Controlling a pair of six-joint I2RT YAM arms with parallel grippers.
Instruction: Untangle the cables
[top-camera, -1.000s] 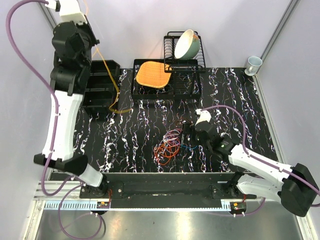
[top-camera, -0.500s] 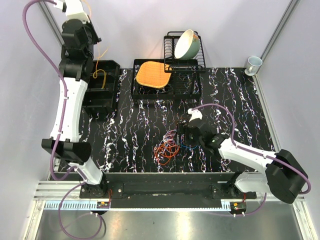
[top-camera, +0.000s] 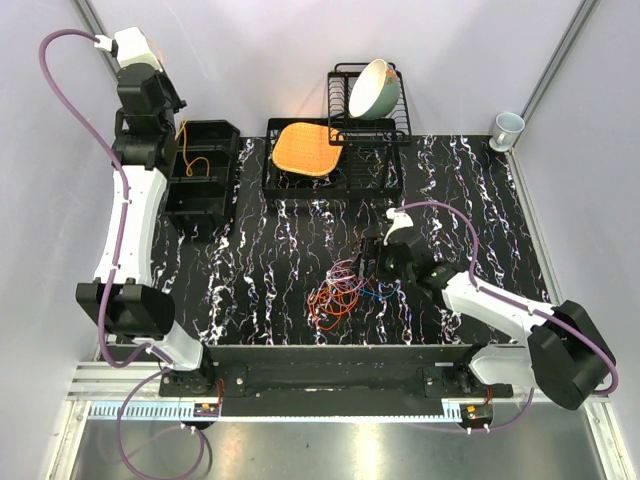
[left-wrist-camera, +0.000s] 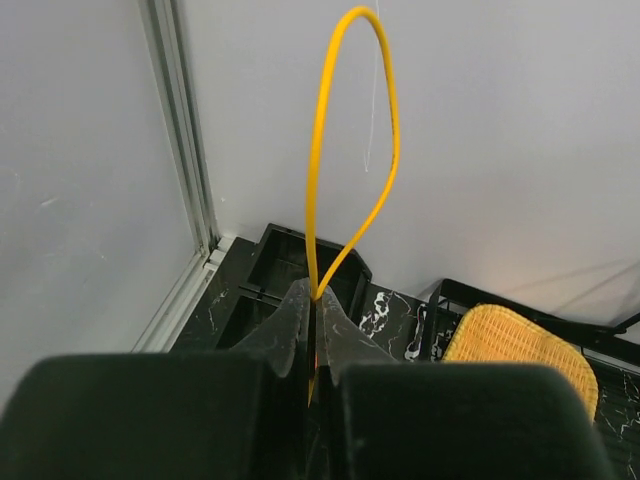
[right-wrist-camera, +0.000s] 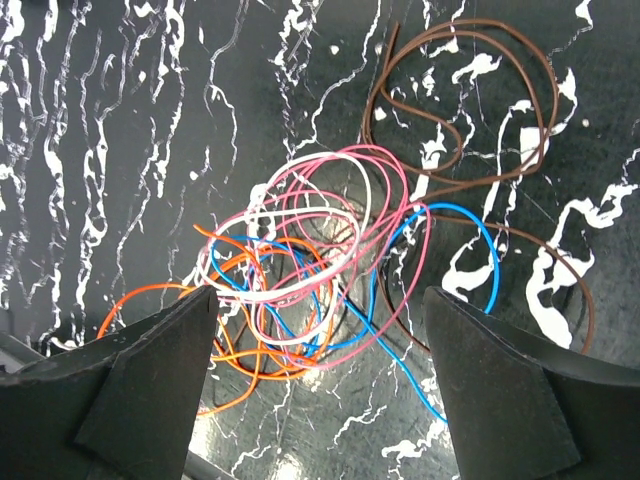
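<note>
Black, white-veined tabletop (top-camera: 250, 260) carries the tangle of thin pink, orange, blue, white and brown cables (right-wrist-camera: 300, 270) near its front middle; the right gripper (right-wrist-camera: 318, 300) hangs just above, spread wide and empty. Far left, the left gripper (left-wrist-camera: 313, 300) is clenched on one thin yellow cable (left-wrist-camera: 316, 180) over a black plastic bin (top-camera: 205, 175). Closing across the whole heap would likely pinch several strands together and tighten the knot.

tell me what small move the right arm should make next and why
Probably lower the right tool straight down and close on one pink loop. It hangs open right over the tangle of cables, and the pink loops sit squarely under its opening. The left tool is shut on a yellow cable, away at the far left.
</note>
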